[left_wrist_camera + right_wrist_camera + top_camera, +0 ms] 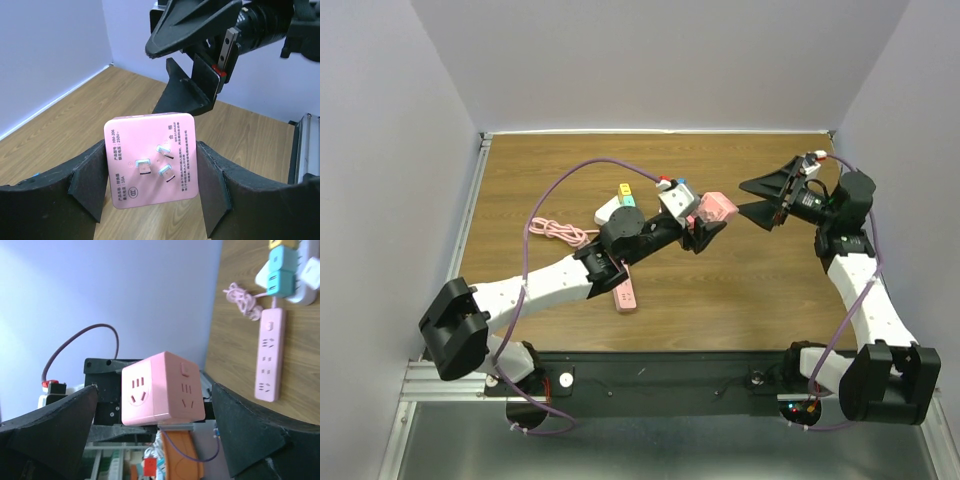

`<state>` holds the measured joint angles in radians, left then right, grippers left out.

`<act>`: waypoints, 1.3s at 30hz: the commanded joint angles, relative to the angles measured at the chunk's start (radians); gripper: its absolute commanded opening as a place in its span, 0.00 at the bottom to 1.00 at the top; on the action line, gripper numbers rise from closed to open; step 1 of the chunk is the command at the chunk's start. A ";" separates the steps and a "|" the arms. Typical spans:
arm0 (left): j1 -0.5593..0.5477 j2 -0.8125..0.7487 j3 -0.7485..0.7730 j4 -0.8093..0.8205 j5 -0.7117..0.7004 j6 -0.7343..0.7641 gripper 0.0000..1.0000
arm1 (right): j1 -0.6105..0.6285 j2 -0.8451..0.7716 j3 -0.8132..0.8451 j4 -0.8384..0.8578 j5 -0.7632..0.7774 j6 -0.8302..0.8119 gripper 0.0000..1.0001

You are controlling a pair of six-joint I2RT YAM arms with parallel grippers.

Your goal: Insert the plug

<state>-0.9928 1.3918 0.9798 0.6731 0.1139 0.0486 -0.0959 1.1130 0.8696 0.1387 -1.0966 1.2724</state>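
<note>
Black fingers [90,185] of the left claw [150,175] are filling the bottom of the left wrist view, and they are clamping the pink cube plug [151,159] by two opposite sides. The plug is hanging in the air above the tabletop [760,290]. Its three-pronged face is looking back at the left claw's own wrist camera, and its socket faces are pointing toward the right claw [745,197]. The right claw is hovering just beyond the plug and about level with it, with its fingers standing wide apart and gripping nothing. A small gap is separating its tips from the plug. Behind the left claw, under its forearm, the pink power strip [625,294] is lying flat on the tabletop, and the arm is hiding part of it. A cluster of white and teal adapter blocks [670,202] is resting just behind the left claw on its far side, and a coiled pink cord [558,231] is lying farther back beside that arm
</note>
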 commanded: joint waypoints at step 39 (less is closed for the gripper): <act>0.051 -0.056 -0.039 0.275 0.136 0.033 0.00 | 0.208 -0.015 -0.020 0.519 -0.054 0.495 0.39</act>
<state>-0.9726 1.3327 0.9592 0.8890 0.2470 0.0711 0.0952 1.1244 0.8360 0.5694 -1.1187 1.7283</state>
